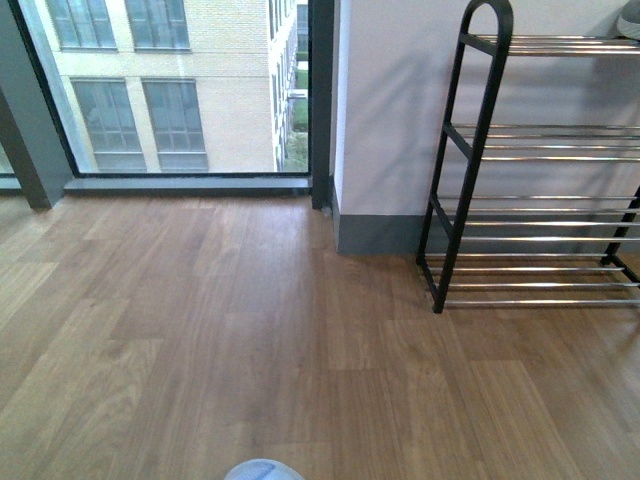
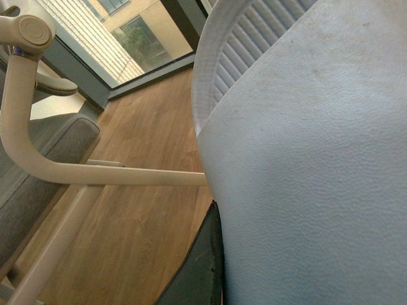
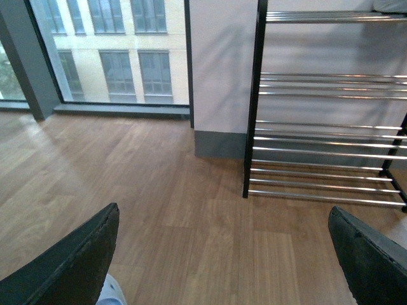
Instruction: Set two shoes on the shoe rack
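Note:
A pale blue slide point(image 2: 305, 165) fills most of the left wrist view, and my left gripper point(image 2: 236, 267) is shut on it; only one dark finger point(image 2: 202, 267) shows beside it. A second slide's tip point(image 1: 263, 470) peeks in at the front view's bottom edge, and a sliver of it point(image 3: 111, 293) shows in the right wrist view. The shoe rack point(image 1: 480, 150) stands at the right against the wall, black frame with chrome bars point(image 3: 324, 136). A bit of a grey shoe point(image 1: 630, 20) lies on its top shelf. My right gripper point(image 3: 222, 267) is open above bare floor, short of the rack.
Wood floor point(image 1: 250, 320) stretches between me and the rack. A large window point(image 1: 170, 90) is at the back left, and a wall corner with grey skirting point(image 1: 375, 235) sits just left of the rack. A cream-framed chair point(image 2: 38, 165) with a grey cushion shows in the left wrist view.

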